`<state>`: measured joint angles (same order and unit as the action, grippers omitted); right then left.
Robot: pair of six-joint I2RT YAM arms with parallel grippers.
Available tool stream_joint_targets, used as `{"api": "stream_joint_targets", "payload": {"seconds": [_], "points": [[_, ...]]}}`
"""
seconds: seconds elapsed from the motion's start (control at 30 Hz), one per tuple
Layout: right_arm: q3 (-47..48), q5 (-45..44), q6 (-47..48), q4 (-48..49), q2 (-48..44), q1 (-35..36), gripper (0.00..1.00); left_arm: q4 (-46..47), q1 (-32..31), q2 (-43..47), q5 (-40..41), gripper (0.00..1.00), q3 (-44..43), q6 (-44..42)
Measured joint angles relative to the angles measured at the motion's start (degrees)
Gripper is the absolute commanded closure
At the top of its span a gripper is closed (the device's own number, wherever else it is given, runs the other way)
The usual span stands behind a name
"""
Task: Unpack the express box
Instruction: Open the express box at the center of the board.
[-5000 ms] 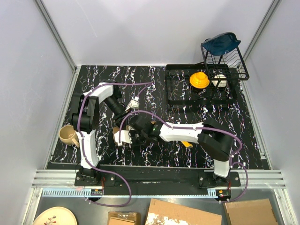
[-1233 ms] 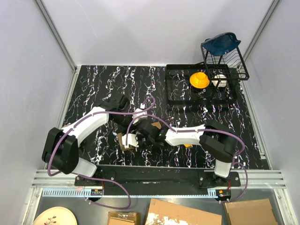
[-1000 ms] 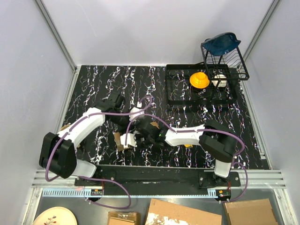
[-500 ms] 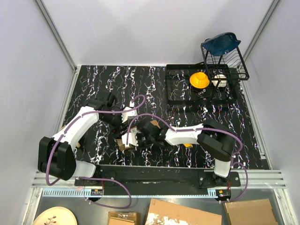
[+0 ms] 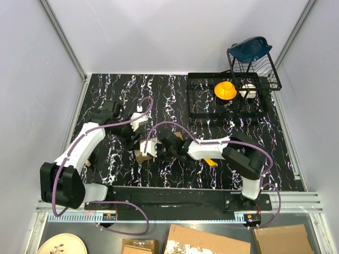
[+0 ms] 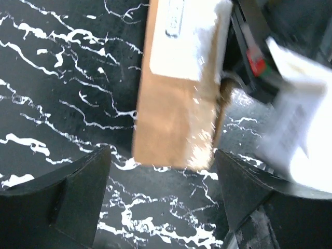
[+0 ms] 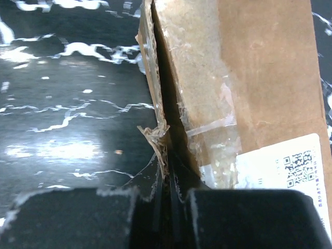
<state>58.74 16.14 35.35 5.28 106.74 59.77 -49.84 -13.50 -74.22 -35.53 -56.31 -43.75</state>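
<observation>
Top external: black white-veined table (image 5: 159,90), pale grey walls (image 5: 159,37). Brown taped cardboard express box (image 5: 141,155) sits near the near edge. Left gripper (image 6: 161,155) gapes wide above it; right gripper (image 7: 171,202) pinches its torn flap.

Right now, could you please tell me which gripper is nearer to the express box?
Right. The right gripper touches the express box at its split seam; the left gripper is open, with the box's end beyond its fingertips and not touching them.
</observation>
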Motion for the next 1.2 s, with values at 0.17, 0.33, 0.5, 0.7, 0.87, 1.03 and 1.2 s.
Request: {"api": "stream_joint_targets", "payload": {"seconds": [0.17,0.33,0.5,0.7,0.87,1.03,1.2], "points": [[0.1,-1.7,-3.8,1.9,0.2,-4.2,0.94,-6.7,2.2,1.7,-2.4,0.16,-1.4,-2.9],[0.1,-2.4,-5.1,2.5,0.2,-5.6,0.94,-7.3,2.0,2.2,-5.2,0.16,0.6,-2.9],[0.1,-2.2,-5.4,2.6,0.2,-5.6,0.94,-2.5,0.5,0.0,-6.9,0.19,1.1,-0.9],[0.1,-1.9,-5.7,2.6,0.2,-5.6,0.94,6.7,0.1,-4.2,-6.7,0.19,1.1,2.4],[-0.2,-1.6,-7.6,3.3,0.2,-6.3,0.94,11.5,0.3,-6.0,-5.9,0.19,1.1,3.5],[-1.3,-1.6,-8.5,5.0,0.2,-6.6,0.96,15.3,0.3,-7.5,-4.9,0.19,1.1,4.9],[-2.1,-1.5,-8.1,6.2,0.1,-6.6,0.98,20.9,0.4,-9.2,-3.0,0.19,1.1,7.4]]}}
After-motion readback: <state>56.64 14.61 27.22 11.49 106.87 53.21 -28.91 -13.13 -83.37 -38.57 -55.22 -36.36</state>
